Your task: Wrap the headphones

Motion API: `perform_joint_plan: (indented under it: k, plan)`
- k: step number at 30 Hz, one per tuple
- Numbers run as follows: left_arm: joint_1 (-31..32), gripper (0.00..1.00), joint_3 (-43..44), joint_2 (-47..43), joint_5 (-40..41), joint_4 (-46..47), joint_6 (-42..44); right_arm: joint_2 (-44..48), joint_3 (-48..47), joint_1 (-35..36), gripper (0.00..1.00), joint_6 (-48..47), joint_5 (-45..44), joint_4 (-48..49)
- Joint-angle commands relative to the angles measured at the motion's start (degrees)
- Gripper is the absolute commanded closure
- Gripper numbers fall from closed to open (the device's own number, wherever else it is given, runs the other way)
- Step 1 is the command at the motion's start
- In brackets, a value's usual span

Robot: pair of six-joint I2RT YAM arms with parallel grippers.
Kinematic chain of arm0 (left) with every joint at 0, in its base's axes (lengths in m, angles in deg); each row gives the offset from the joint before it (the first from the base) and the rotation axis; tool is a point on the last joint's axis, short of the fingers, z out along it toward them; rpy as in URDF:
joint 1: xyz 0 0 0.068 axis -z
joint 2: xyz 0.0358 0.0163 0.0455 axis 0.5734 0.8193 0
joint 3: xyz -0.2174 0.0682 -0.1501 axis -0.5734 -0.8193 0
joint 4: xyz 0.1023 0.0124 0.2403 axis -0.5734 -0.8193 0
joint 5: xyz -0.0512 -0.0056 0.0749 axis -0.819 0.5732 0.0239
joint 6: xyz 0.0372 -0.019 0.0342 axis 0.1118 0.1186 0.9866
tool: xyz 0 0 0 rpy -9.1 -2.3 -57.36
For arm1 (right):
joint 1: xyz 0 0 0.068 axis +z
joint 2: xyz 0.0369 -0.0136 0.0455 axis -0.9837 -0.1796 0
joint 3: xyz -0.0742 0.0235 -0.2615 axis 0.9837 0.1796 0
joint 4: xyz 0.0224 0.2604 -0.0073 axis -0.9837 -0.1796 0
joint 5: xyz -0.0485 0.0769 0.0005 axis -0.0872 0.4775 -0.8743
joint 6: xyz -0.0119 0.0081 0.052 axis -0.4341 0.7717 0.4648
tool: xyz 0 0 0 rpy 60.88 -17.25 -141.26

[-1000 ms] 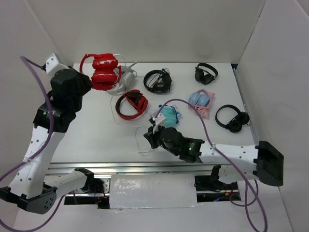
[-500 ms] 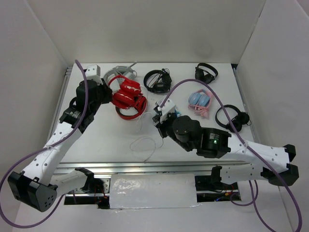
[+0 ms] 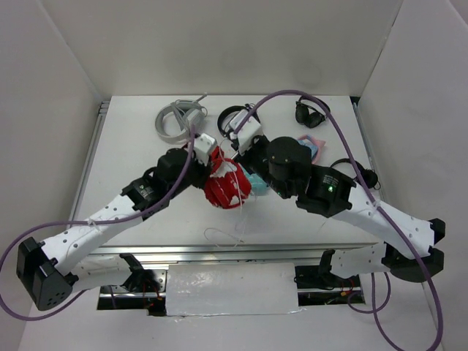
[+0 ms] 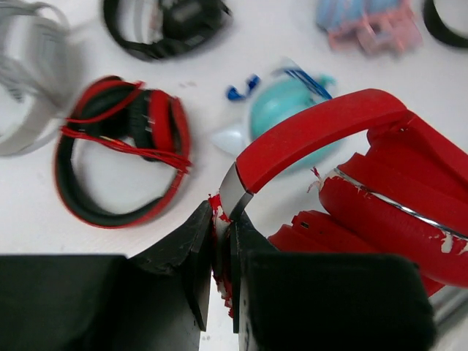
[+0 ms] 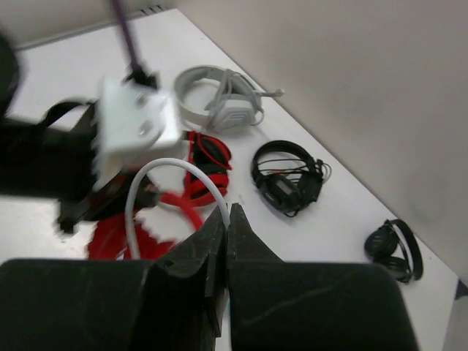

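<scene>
The glossy all-red headphones (image 3: 227, 187) hang folded above the middle of the table. My left gripper (image 3: 213, 165) is shut on the silver end of their red headband (image 4: 307, 135), and the earcups (image 4: 395, 212) hang to its right. My right gripper (image 5: 227, 213) is shut on the thin white cable (image 5: 157, 167), which loops up and left from the jaws. In the top view the right gripper (image 3: 235, 149) sits just above the headphones, close to the left one. A slack loop of cable (image 3: 224, 235) lies on the table near the front edge.
Red-and-black open-hoop headphones (image 4: 117, 157) and a teal pair (image 4: 289, 110) lie under the held pair. Grey headphones (image 3: 176, 117) lie at the back left. Black pairs lie at the back centre (image 5: 285, 179), the back right (image 3: 313, 111) and the right (image 3: 361, 177). White walls enclose the table.
My left gripper has carried the red headphones from the back left to the table's middle. My right gripper has risen and moved back, holding the white cable, ending close to the left one.
</scene>
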Motion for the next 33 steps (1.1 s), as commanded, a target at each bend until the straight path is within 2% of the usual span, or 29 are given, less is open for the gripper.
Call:
perform_joint_plan:
  k: [1,5,8,12,17,19,25,28,33]
  plan:
    - [4.9,1.0,-1.5,-3.8,-0.8,6.8,4.7,-1.4,-4.1,-5.3,1.0,-4.0,6.5,-0.9]
    - [9.8,1.0,-3.3,-6.3,-2.8,6.9,6.4,-4.8,-5.6,-10.8,1.0,-4.3,9.4,-1.3]
    - [13.6,1.0,-4.6,-7.8,-1.3,7.1,7.2,-5.7,-5.8,-15.2,1.0,-3.0,10.1,-0.4]
    - [18.3,1.0,-4.8,-9.2,-1.0,6.2,7.9,-6.7,-5.1,-24.7,1.0,-0.9,17.8,0.4]
    - [22.4,1.0,-4.1,-10.3,-1.2,4.4,8.4,-10.4,-5.3,-32.0,1.0,0.6,23.7,0.7]
    - [22.7,1.0,-4.5,-11.1,-2.2,4.8,8.3,-11.7,-4.0,-35.4,1.0,2.3,24.9,1.3]
    - [22.7,1.0,-5.1,-15.0,-9.3,5.5,8.5,-15.4,-1.5,-43.7,1.0,6.1,35.8,2.7]
    - [22.7,1.0,-5.5,-17.9,-12.4,6.2,8.3,-16.0,2.1,-44.5,1.0,6.9,38.0,6.2]
    - [22.7,1.0,-5.8,-23.7,-11.9,7.8,6.2,-14.7,12.2,-45.4,1.0,12.0,42.5,14.2]
